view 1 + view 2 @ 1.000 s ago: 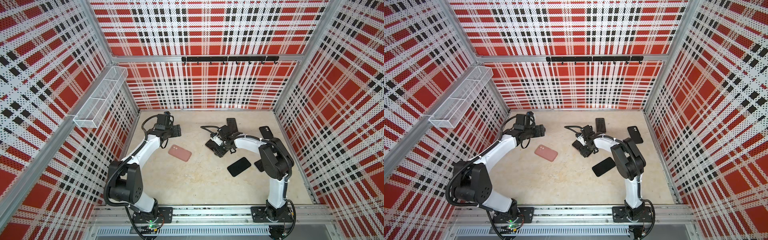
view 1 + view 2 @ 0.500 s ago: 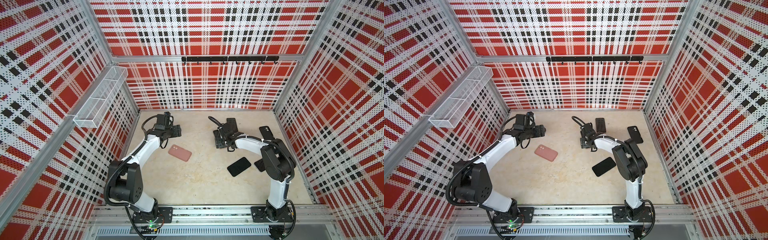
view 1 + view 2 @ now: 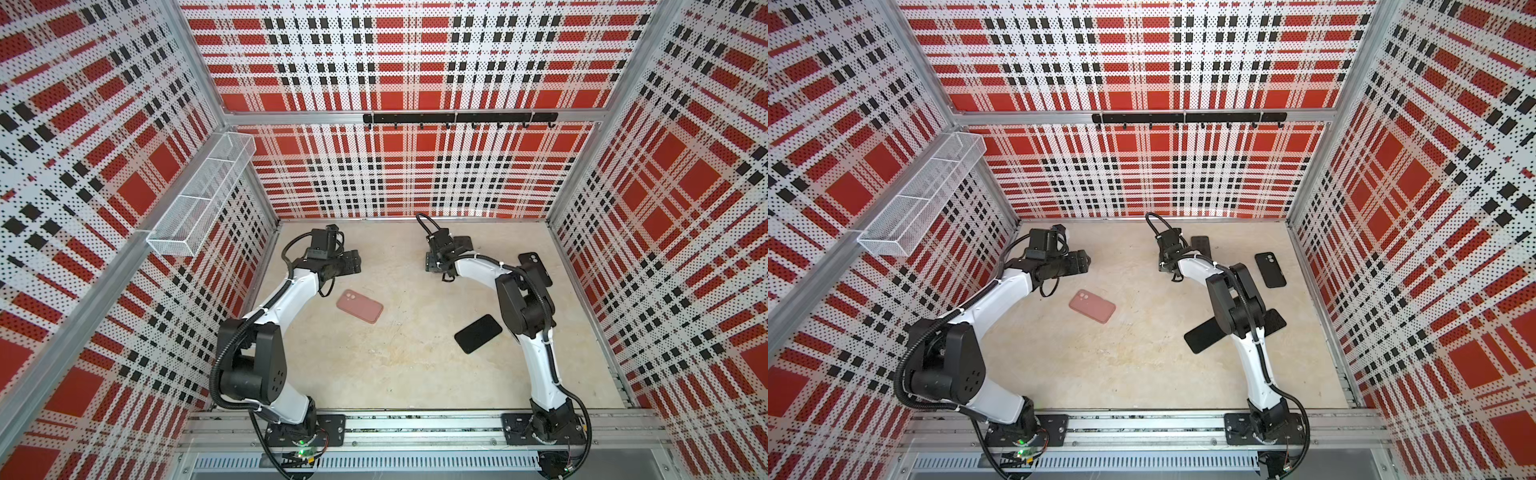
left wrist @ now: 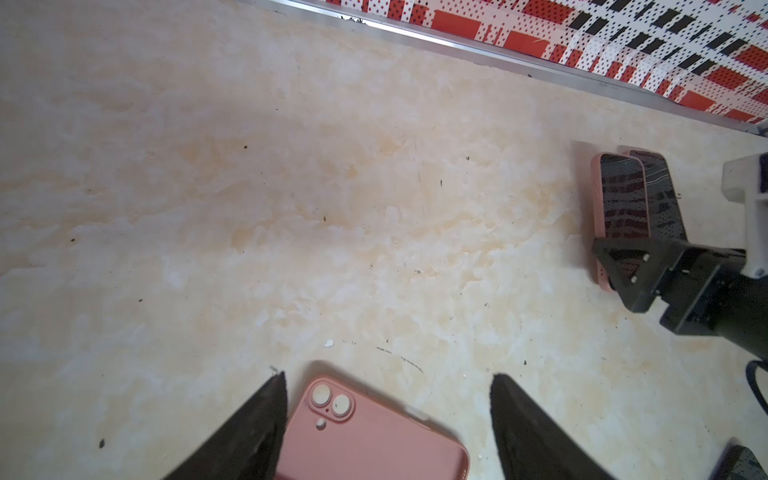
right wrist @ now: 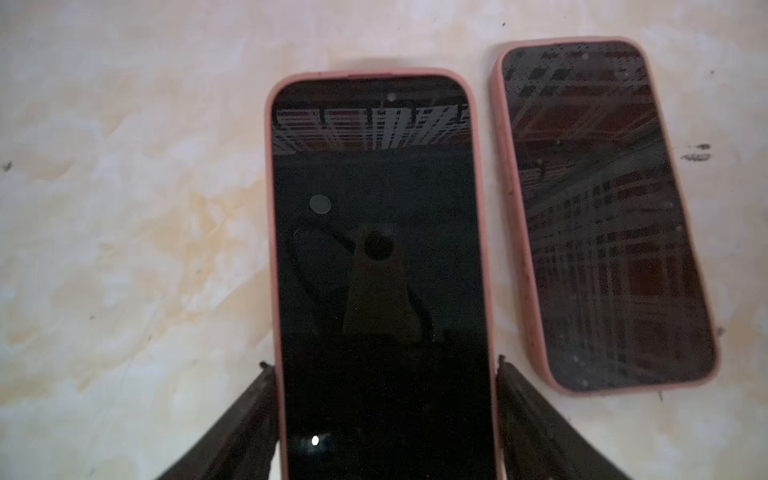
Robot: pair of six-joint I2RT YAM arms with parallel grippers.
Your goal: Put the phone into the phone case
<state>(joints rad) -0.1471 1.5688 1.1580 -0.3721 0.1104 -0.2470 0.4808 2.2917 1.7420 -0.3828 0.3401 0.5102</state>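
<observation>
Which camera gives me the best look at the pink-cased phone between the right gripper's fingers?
Right wrist: the pink-cased phone sits large, screen up, the right gripper against both long edges. Left wrist shows it far off, partly behind that gripper. In both top views the gripper covers most of it.

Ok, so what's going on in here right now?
Two robot arms are working over a table with several phones on it. The right gripper has its fingers against both long sides of a phone in a pink case, which it holds screen up near the back wall beside a second cased phone. The left gripper is open and empty, hovering near the camera end of an empty pink phone case that lies back side up.
</observation>
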